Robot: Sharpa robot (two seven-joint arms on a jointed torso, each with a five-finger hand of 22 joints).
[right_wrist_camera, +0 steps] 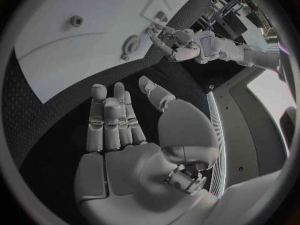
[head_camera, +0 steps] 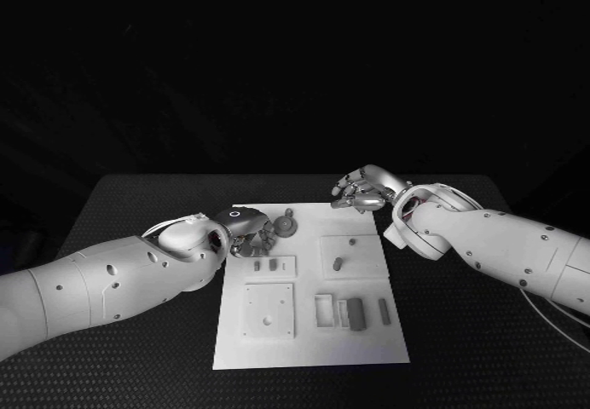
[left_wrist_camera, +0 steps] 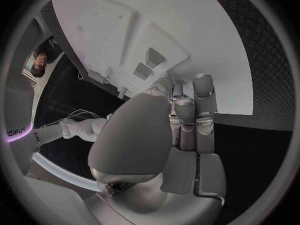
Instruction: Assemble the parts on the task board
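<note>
You have the black surface under everything, and the white task board lying in its middle with its long axis running away from the robot. On the near half of the board sit a square plate on the left and a group of grey parts on the right, lying lengthwise along the board. Further up are two more raised plates, one with small parts on the left and one with a short peg on the right.

Your left robot hand hangs at the board's left edge near the far end, fingers curled inward; a round grey part sits just beside its fingertips, touching or nearly so. You cannot tell from these views whether it is pinched or merely resting on the board.

Your right robot hand hovers off the board's far right corner, over the black surface, fingers spread and holding nothing.

The move ahead turns on the round part: it lies right at the left robot hand, toward the board's centre from it, while the right robot hand is well apart from it. The left is clearly the nearer hand for it.
</note>
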